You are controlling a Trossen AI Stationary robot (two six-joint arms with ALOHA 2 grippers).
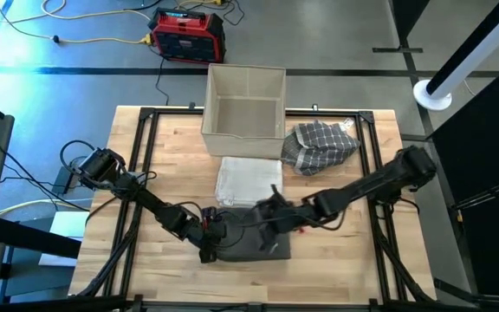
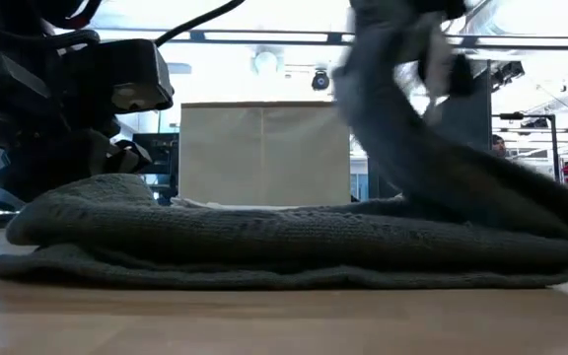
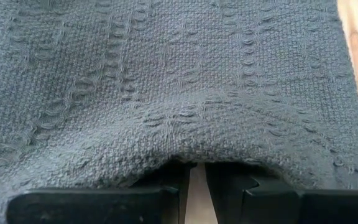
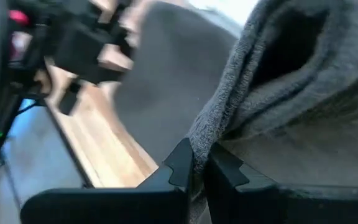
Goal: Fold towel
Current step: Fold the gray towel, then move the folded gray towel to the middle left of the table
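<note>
A dark grey towel (image 1: 251, 241) lies near the table's front edge, its lower layers flat on the wood (image 2: 264, 247). My left gripper (image 1: 208, 250) is shut at the towel's left edge. My right gripper (image 1: 274, 211) is shut on a part of the towel raised above the rest. From the towel's right end, the cloth rises in an arc (image 2: 432, 148) to that gripper. My left gripper meets the towel's near edge (image 3: 191, 158), which bulges over the tips of its fingers (image 3: 173, 180). The cloth hides the contact, so layers cannot be told. The fingers slant down from the table's left, and the towel here lies on the table. My right gripper pinches a folded edge of the towel (image 4: 199, 146) between its two fingers (image 4: 179, 165). Several layers seem to hang together there. The fingers slant down from the table's right side. The held part is lifted clear and curves down, slack, to the part on the table.
A folded white towel (image 1: 245, 180) lies just behind the grey one. A crumpled checked towel (image 1: 319, 146) sits at the far right. A beige open box (image 1: 245, 102) stands at the far edge. Bare wood (image 1: 345, 251) shows at the front right.
</note>
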